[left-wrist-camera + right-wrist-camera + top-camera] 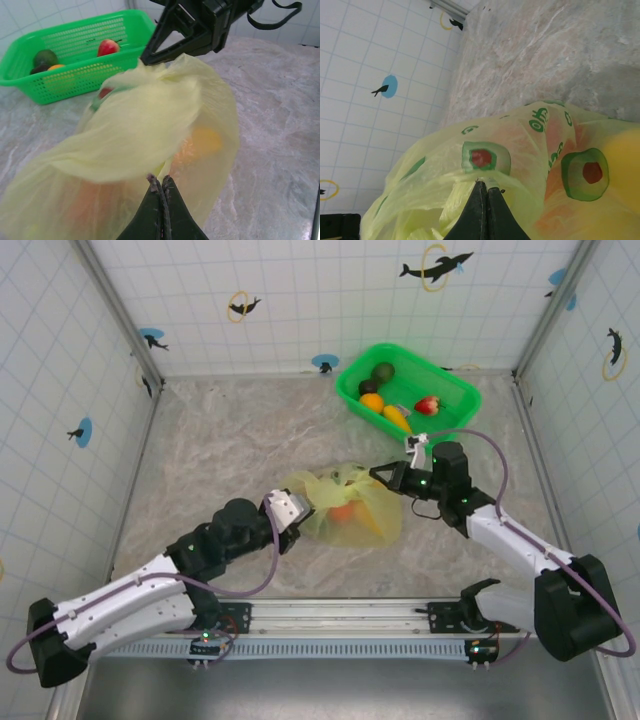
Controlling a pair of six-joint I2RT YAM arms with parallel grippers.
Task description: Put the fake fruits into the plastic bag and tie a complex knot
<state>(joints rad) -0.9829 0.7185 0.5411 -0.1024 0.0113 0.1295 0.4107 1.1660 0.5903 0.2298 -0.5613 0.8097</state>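
Plastic bag (352, 498): thin, pale yellow-green and translucent. It sits mid-surface between the two tools, with its upper film gathered into folds. The right wrist view shows green-and-red printed marks on it.
Left tool (303, 506): at the bag's left edge. In the left wrist view its fingertips (156, 197) are pressed together, with a fold of the bag's film pinched at the tips.
Right tool (384, 476): at the bag's upper right edge. In the right wrist view its fingertips (479, 202) are closed tight on a bunch of film. The left wrist view shows it holding the bag's top.
Fake fruits in the bag: an orange fruit (343, 512) shows through the film near the bag's middle. A yellow fruit (626, 172) presses against the film. Others are too blurred by the plastic to tell apart.
Fake fruits in the basket: a dark green fruit (383, 371), an orange one (372, 400), a yellow one (397, 418) and a red strawberry (427, 405).
Basket (352, 388): bright green, rectangular and perforated. It sits at the back of the surface, right of centre, apart from the bag.
Surface (220, 430): marbled grey-beige, enclosed by white tiled walls (300, 300).
Knot: cannot tell from these views whether the handle strips are tied.
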